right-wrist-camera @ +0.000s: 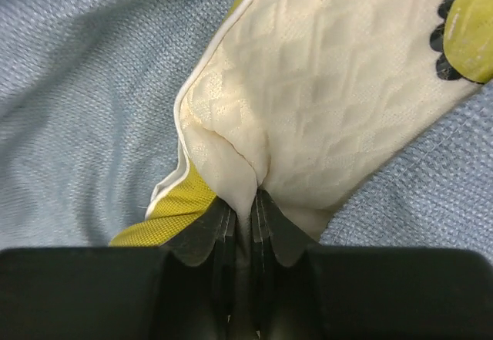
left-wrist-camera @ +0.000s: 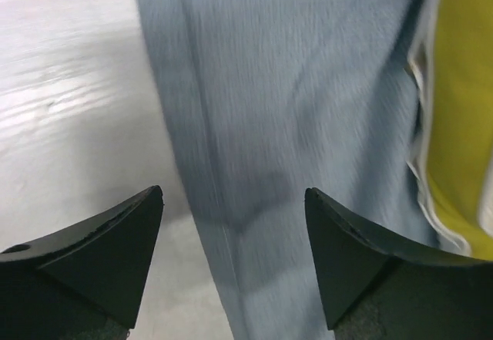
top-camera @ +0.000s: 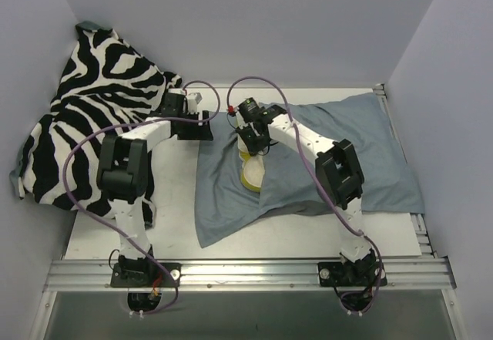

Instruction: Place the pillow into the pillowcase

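One claw [right-wrist-camera: 245, 205] pinches diamond-quilted cream pillow [right-wrist-camera: 331, 85] (yellow-edged) on woven pillowcase [right-wrist-camera: 77, 85].

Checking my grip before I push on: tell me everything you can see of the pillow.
The pillow is soft cream cloth quilted in raised diamonds, with white piping and a yellow face showing at its edge; a yellow mark with dark scallops sits near one corner. It lies bunched on the grey-blue pillowcase. The right gripper is shut on a fold of its cream cloth. Whether any of it is inside cannot be told.
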Controlling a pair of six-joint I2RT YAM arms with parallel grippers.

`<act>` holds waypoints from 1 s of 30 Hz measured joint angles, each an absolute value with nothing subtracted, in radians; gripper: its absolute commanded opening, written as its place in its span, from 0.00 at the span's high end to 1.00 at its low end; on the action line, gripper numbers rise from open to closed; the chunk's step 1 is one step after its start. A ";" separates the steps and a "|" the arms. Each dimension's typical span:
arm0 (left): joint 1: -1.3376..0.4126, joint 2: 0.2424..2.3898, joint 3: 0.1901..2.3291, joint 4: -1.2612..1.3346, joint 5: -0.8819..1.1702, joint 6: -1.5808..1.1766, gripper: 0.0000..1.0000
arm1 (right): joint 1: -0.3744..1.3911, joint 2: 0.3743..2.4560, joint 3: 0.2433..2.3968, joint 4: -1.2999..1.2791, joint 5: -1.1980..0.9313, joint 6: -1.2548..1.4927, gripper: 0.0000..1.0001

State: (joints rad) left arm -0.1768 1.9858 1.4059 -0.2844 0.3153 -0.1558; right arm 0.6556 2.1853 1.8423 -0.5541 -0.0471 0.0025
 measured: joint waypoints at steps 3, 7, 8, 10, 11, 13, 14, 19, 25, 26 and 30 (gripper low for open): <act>-0.203 2.092 1.449 -0.263 0.318 -0.187 0.39 | 0.647 2.105 1.747 -0.568 -0.127 0.000 1.00; -0.221 2.137 1.503 -0.245 0.316 -0.225 1.00 | 0.644 2.016 1.652 -0.586 -0.209 -0.020 1.00; -0.223 2.151 1.510 -0.249 0.315 -0.232 1.00 | 0.643 1.992 1.626 -0.586 -0.225 -0.027 1.00; -0.216 2.161 1.525 -0.252 0.316 -0.232 1.00 | 0.643 1.942 1.568 -0.595 -0.250 -0.038 1.00; -0.208 2.161 1.530 -0.259 0.315 -0.230 1.00 | 0.643 1.918 1.544 -0.607 -0.257 -0.046 1.00; -0.181 2.161 1.537 -0.267 0.312 -0.225 1.00 | 0.643 1.863 1.469 -0.615 -0.265 -0.059 1.00; -0.162 2.161 1.540 -0.273 0.313 -0.223 1.00 | 0.643 1.830 1.420 -0.622 -0.267 -0.065 1.00; -0.091 2.154 1.545 -0.335 0.368 -0.210 1.00 | 0.650 1.724 1.270 -0.638 -0.266 -0.097 0.26; -0.114 2.099 1.490 -0.323 0.419 -0.179 1.00 | 0.663 1.755 1.452 -0.702 -0.246 -0.105 0.11; -0.123 2.083 1.472 -0.313 0.424 -0.176 1.00 | 0.662 1.763 1.491 -0.702 -0.239 -0.101 0.10; -0.164 2.022 1.402 -0.298 0.428 -0.167 1.00 | 0.672 1.821 1.668 -0.708 -0.179 -0.072 0.09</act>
